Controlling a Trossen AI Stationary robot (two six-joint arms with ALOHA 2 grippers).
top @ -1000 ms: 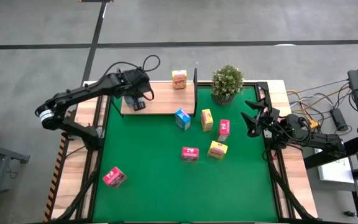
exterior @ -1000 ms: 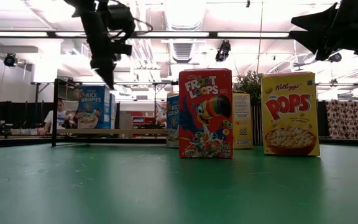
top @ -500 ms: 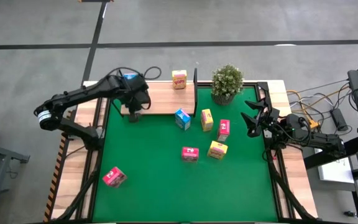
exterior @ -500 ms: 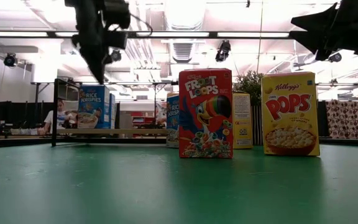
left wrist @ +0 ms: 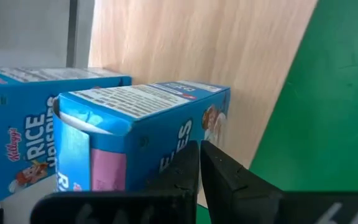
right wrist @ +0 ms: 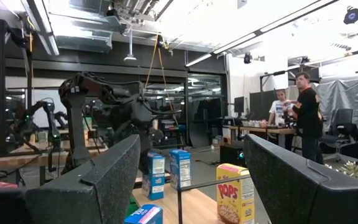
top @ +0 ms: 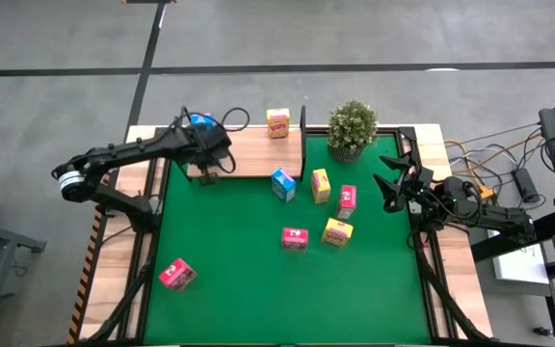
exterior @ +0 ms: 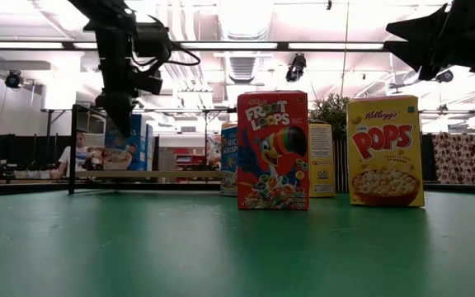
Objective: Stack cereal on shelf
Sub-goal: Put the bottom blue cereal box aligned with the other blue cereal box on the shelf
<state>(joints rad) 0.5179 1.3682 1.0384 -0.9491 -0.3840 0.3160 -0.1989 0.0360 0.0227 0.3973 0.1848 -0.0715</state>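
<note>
While your left gripper hangs with fingers closed, empty, beside the two blue cereal boxes on the shelf, lift clear without nudging them; right gripper waits open.

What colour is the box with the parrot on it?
Red cardboard Froot Loops cereal box, with a colourful bird; clearest in the low view.

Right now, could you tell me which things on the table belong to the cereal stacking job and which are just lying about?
Belongs to the job:
- cereal boxes, such as the Froot Loops box, Pops box and Rice Krispies boxes
- shelf
- left gripper, shut
- right gripper, open

Lying about:
- potted plant
- green mat
</note>
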